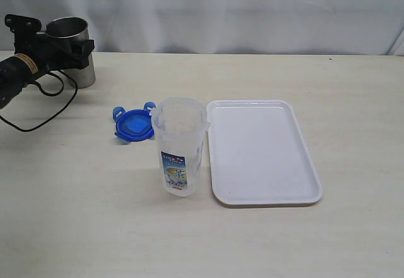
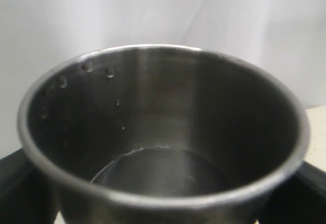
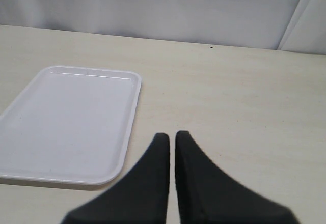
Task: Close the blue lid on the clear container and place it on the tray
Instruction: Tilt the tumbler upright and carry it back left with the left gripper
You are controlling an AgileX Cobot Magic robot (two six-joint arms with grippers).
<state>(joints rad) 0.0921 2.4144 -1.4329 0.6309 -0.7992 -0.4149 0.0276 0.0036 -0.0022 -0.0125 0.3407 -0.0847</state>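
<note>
Your left gripper clasps the cup, well away from the container; your right gripper is clenched, empty. The lid lies just beside the container, the tray on its other side. Push the lid off-centre and this tall container can tip

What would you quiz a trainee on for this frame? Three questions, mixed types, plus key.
1. True or false: the blue lid is already snapped onto the clear container.
2. What stands between the left fingers? A) steel cup B) a sponge C) nothing
3. Short answer: are the right fingers open or shut?

Key
1. False: the lid lies on the table beside the container.
2. A
3. Shut, with nothing between them.
</note>
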